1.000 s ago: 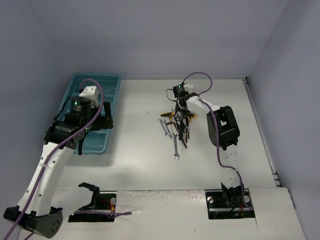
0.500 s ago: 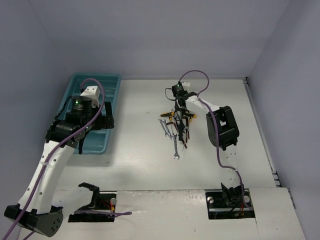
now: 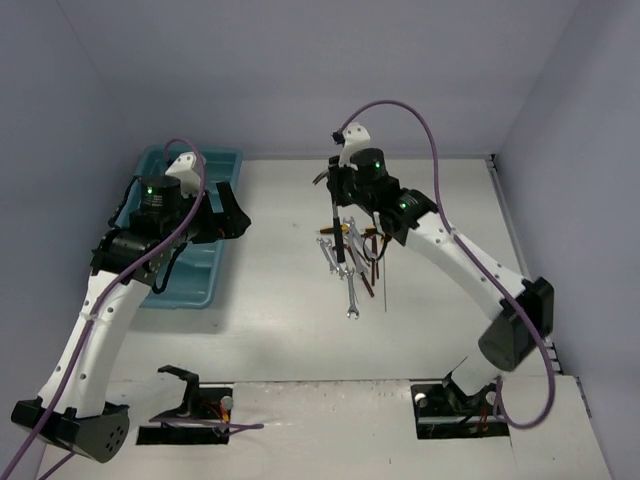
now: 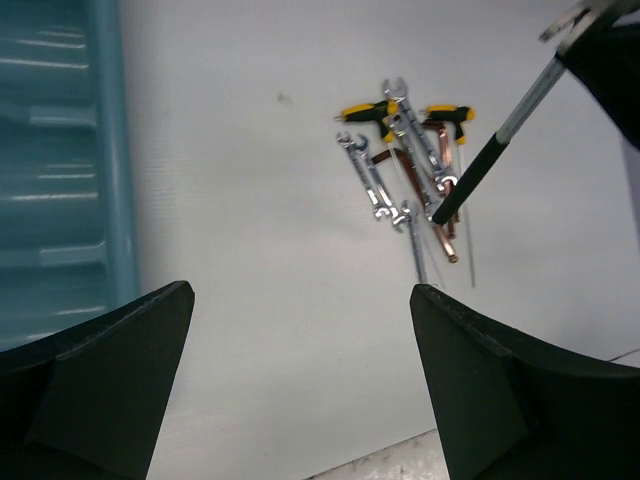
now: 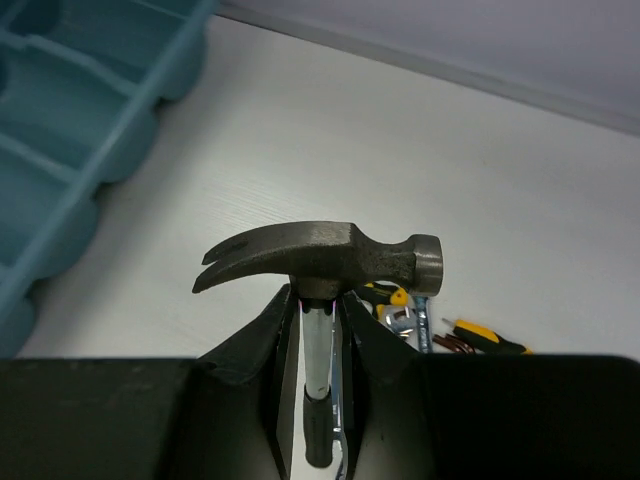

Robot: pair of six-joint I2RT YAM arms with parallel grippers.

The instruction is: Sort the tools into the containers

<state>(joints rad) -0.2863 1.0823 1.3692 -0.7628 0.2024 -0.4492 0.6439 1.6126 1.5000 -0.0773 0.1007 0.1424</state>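
My right gripper (image 5: 320,300) is shut on the silver shaft of a small hammer (image 5: 320,258), just under its dark head. The black handle hangs down above the pile. In the top view this gripper (image 3: 334,188) holds the hammer (image 3: 334,222) over the left part of the remaining tools (image 3: 355,255): silver wrenches, yellow-and-black screwdrivers and thin reddish-brown tools. The left wrist view shows that pile (image 4: 400,160) and the hanging hammer (image 4: 480,170). My left gripper (image 4: 300,292) is open and empty, hovering beside the right edge of the teal tray (image 3: 190,298).
The tray's divided compartments (image 5: 60,100) lie to the far left of the hammer. One wrench (image 3: 351,297) sticks out of the pile toward the near side. Grey walls enclose the table at the back and on both sides.
The right arm has risen and stretched out, lifting the hammer up off the pile. My left gripper has shifted a little to the right, off the tray, staying open.
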